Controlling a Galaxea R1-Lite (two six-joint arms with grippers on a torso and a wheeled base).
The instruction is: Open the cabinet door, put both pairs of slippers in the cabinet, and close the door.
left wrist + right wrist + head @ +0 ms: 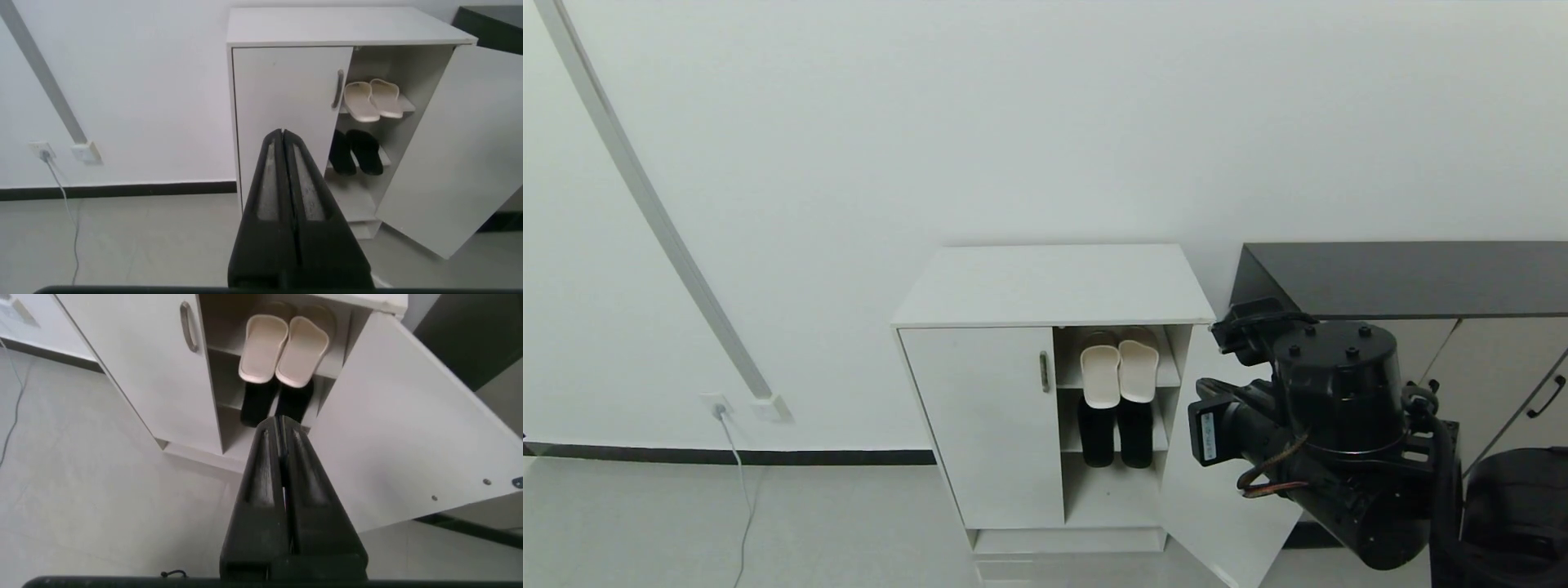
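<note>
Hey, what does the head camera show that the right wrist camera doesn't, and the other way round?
Head view extras: the slanted duct running down the wall, and the whole flat top of the cabinet. Right wrist view extra: a close view of the right claw, shut, pointing toward the open shelves. Shared: white slippers on the upper shelf, black slippers on the shelf below, the right door swung open, the left door closed.

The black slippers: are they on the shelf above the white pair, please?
No, the black slippers sit lower, underneath the white slippers.
</note>
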